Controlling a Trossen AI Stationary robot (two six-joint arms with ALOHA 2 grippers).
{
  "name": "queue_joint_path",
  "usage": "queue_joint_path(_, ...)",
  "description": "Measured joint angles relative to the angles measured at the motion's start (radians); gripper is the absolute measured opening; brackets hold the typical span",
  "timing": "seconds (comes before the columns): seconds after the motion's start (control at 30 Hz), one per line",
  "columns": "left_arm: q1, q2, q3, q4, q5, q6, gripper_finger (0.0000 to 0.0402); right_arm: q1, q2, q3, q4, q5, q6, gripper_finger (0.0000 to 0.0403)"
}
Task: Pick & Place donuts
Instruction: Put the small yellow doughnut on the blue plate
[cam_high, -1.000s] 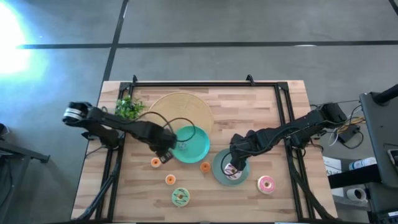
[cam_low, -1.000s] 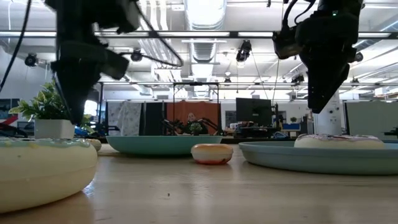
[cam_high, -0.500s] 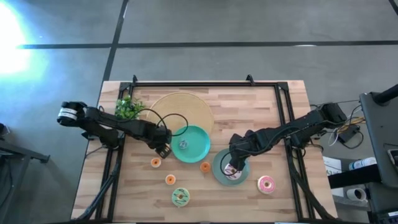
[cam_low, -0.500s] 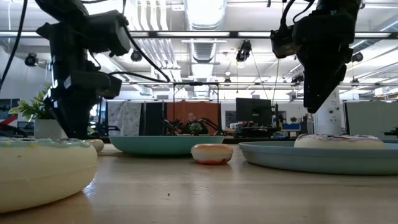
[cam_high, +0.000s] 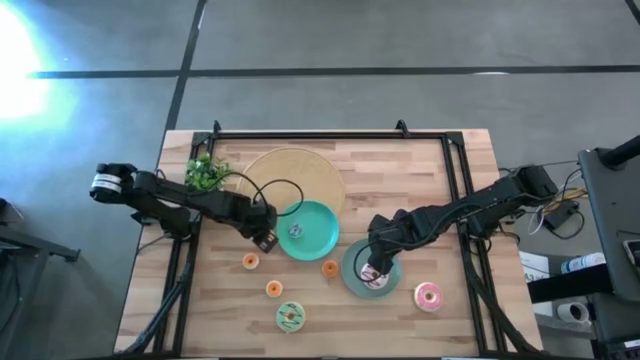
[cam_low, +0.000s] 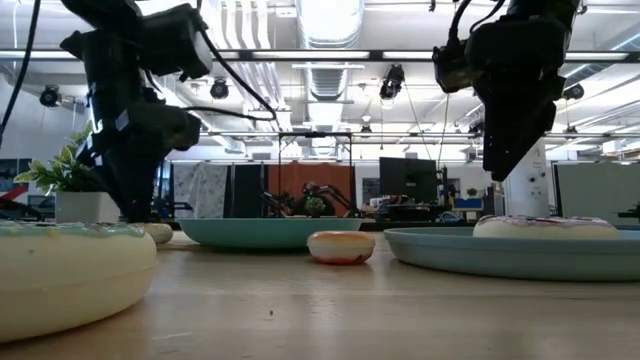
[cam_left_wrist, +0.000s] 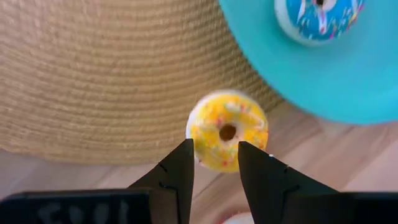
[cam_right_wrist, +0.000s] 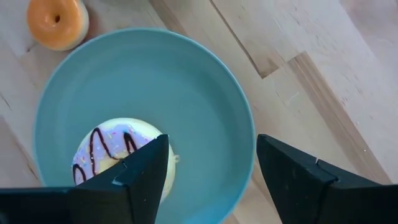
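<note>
My left gripper (cam_left_wrist: 216, 149) is open by a narrow gap and sits low, between the woven disc and the left teal plate (cam_high: 322, 243). A small yellow donut (cam_left_wrist: 227, 130) lies just past its fingertips, half on the disc's rim and half on the wood. I see no contact. A small blue-frosted donut (cam_left_wrist: 318, 17) lies in that plate. My right gripper (cam_right_wrist: 211, 155) is partly open and raised over the right teal plate (cam_right_wrist: 205, 81). The white donut with purplish stripes (cam_right_wrist: 115, 152) lies in that plate. Small orange donuts (cam_high: 250, 261) (cam_high: 273, 289) (cam_high: 330, 267), the green donut (cam_high: 291, 317) and the pink donut (cam_high: 428, 295) rest on the table.
The tan woven disc (cam_high: 300, 170) lies at the table's far middle, partly under the left teal plate. A small potted plant (cam_high: 207, 172) stands at the far left. Black rails run along the table's left, right and far sides. Bare wood shows at the far right.
My left gripper has come down from a raised height to near the table top. It has also shifted slightly toward the far edge, away from the orange donut beside it. No donut has moved.
</note>
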Motion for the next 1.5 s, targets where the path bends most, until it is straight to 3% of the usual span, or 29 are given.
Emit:
queue_joint_path(0.43,0.019,0.053,-0.060,0.092,0.034,0.016,0.0098,0.001,0.000,-0.001,0.003,0.001,0.001,0.0235)
queue_joint_path(0.57,0.018,0.051,-0.052,0.107,0.044,0.013,0.0077,0.000,0.000,-0.001,0.003,0.001,0.002,0.0235)
queue_joint_path(0.73,0.018,0.048,-0.013,0.106,0.044,0.025,0.0013,0.000,0.000,-0.001,0.003,0.001,0.001,0.0235)
queue_joint_path(1.03,0.002,0.050,0.153,0.109,0.023,0.073,0.0001,0.000,0.000,-0.001,0.003,-0.001,0.002,0.0235)
queue_joint_path(1.27,-0.006,0.181,0.278,0.163,-0.018,0.133,0.0001,0.000,0.000,-0.002,0.003,-0.001,0.005,0.0235)
queue_joint_path(1.5,-0.017,0.368,0.347,0.157,0.030,0.175,0.0000,0.000,0.000,-0.003,0.002,-0.001,0.004,0.0235)
